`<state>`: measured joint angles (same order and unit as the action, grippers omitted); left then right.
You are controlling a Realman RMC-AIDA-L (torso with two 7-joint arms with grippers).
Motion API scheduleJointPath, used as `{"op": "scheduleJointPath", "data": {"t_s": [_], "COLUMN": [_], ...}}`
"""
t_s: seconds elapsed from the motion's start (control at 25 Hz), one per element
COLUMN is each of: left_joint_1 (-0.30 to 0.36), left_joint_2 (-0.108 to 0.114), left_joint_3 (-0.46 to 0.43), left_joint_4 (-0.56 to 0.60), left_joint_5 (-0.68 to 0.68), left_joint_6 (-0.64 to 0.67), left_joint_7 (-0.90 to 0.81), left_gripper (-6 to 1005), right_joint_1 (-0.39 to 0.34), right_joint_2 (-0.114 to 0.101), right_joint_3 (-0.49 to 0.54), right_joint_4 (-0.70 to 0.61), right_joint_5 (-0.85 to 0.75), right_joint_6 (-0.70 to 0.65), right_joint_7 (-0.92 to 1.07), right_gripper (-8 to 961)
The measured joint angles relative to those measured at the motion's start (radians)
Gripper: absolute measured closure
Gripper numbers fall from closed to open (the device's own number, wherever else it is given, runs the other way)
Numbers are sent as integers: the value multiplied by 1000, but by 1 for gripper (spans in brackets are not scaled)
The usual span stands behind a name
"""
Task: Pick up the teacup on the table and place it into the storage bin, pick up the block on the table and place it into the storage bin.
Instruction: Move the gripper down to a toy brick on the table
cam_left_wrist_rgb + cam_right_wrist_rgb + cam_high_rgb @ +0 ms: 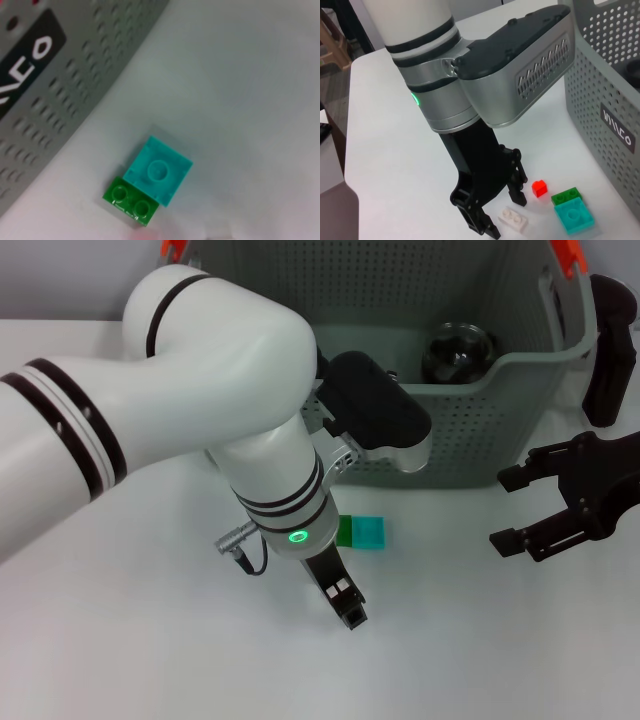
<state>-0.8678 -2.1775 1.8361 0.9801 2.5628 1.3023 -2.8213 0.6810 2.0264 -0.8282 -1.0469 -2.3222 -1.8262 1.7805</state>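
The block of the task appears to be the small white 2-stud plastic brick at the left pincer's fingers, lying flat on the white tabletop [480, 640] just in front of the grey-green perforated plastic storage bin [470, 430]. It is judged light, stiff and smooth-sided, not fragile; a hold across 2 opposite flat sides of the white brick would be surest, since the studs give little purchase.

In the right wrist view a small red brick [539, 188] and a joined pair of teal and green bricks lie near the white brick.

A dark round vessel [458, 352], probably the teacup, is already inside the bin.

The left pincer [506, 214] is lowered to the tabletop just beside the bricks, released, with the white brick between its open fingers. The right pincer [512, 510] is held apart at the right, spread wide and empty.
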Motion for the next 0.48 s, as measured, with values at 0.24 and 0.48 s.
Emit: {"op": "scheduleJointPath", "data": {"t_s": [0.24,0.48], "left_joint_1": [-6,-7], "left_joint_2": [-1,-1], "left_joint_3": [2,10], "left_joint_4": [0,0], "left_joint_5": [-2,1], "left_joint_6": [0,-3], "left_joint_7": [-2,1], "left_gripper": [422,454], "right_joint_1": [0,-1], "right_joint_2": [0,0], "right_joint_3": [0,0], "right_joint_4": [1,2], "right_joint_5": [0,0], "right_joint_6": [8,10], "right_joint_7": [0,0], "right_gripper": [7,7]}}
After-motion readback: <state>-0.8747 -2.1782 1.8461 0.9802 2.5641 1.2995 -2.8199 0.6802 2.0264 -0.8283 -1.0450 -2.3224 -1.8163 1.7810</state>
